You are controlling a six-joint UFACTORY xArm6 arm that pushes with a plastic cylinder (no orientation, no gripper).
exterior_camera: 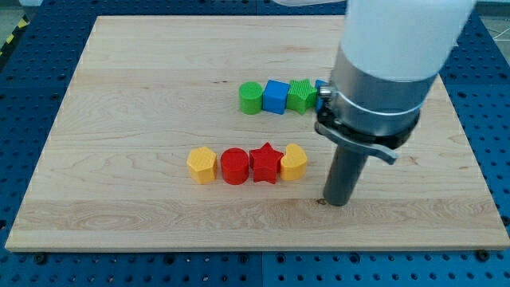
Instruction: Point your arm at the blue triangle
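Note:
My tip [337,202] rests on the board, just to the right of and below the yellow heart block [294,162]. The blue triangle [321,89] shows only as a small blue edge behind the arm's grey collar, at the right end of the upper row. That row holds a green cylinder [250,98], a blue cube [275,96] and a green star [301,95]. The lower row holds a yellow hexagon [202,164], a red cylinder [234,167], a red star [265,163] and the yellow heart.
The wooden board [119,119] lies on a blue perforated table [32,48]. The arm's white and grey body [382,72] covers the upper right of the board.

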